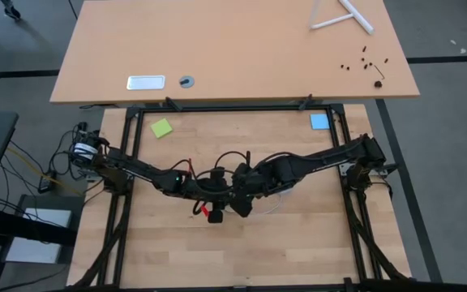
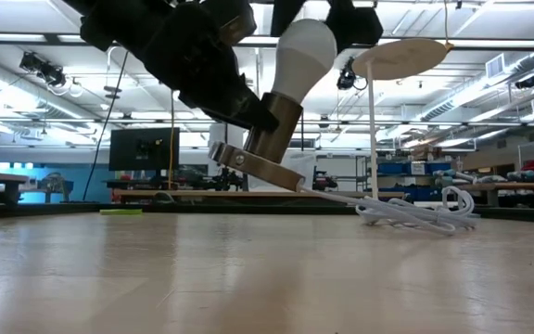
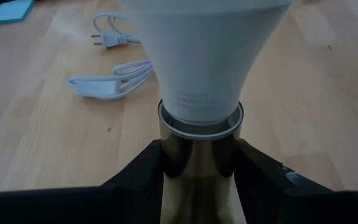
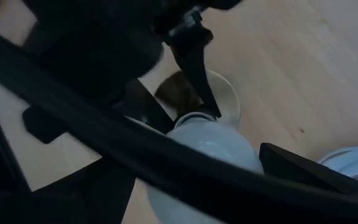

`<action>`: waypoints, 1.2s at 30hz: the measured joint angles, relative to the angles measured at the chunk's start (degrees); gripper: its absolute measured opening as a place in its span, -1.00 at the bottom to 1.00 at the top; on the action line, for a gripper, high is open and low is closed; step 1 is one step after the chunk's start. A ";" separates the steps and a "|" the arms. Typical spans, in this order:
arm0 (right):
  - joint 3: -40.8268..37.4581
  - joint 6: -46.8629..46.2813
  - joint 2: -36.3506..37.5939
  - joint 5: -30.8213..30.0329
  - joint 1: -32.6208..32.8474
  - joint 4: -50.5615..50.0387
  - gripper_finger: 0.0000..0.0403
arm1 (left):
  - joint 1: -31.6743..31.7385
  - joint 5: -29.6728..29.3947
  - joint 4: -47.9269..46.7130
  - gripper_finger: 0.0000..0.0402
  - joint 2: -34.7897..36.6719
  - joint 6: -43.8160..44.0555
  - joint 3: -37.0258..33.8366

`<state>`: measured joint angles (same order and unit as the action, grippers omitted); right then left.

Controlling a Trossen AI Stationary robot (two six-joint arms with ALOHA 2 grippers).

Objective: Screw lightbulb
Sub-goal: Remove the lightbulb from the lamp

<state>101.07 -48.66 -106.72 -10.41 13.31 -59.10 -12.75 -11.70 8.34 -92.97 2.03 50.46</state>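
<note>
The white frosted lightbulb (image 2: 306, 51) sits with its narrow end in a shiny metal socket tube (image 2: 272, 125) that has a round disc base (image 2: 258, 165). Bulb and socket are tilted and off the table. My left gripper (image 3: 201, 177) is shut on the socket tube at the table's middle (image 1: 217, 195). My right gripper (image 2: 327, 14) is shut on the bulb's round end from above, next to the left one (image 1: 243, 199). The socket's white cord (image 2: 415, 211) trails down onto the table. My left gripper pinches the socket's metal tube (image 3: 197, 149) between its two fingers (image 3: 142, 171), just below the rim where the bulb's neck (image 3: 201, 106) enters. The fingers lie across the tube. The socket is lifted clear of the table and tilted. My right gripper has the bulb's wide round end (image 4: 213, 149) between its two fingers (image 4: 291, 168), coming from above and along the bulb. The left arm hides much of the contact in the right wrist view. The bulb stands tilted in the socket, clear of the table.
The cord's coiled bundle and plug (image 3: 114, 81) lie on the wood beside the socket. A green note (image 1: 161, 128) and a blue note (image 1: 319, 122) lie near the far edge. A second table (image 1: 233, 49) stands beyond. A small red thing (image 1: 215, 215) shows under the grippers.
</note>
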 joint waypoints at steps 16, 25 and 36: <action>-3.27 0.41 -0.11 0.68 -0.33 4.18 0.55 | 0.00 -0.04 -0.04 -0.25 0.02 -0.01 0.07; -3.14 12.79 -0.10 1.23 -1.05 3.70 0.32 | 0.02 -0.40 -0.17 -0.25 0.04 -0.01 0.09; -2.50 55.79 -0.07 4.22 -1.01 2.32 0.36 | 0.02 -0.09 -0.04 -0.25 0.13 -0.19 0.11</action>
<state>98.57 7.13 -106.78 -6.20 12.31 -56.78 -12.73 -11.79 8.29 -92.84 1.85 50.57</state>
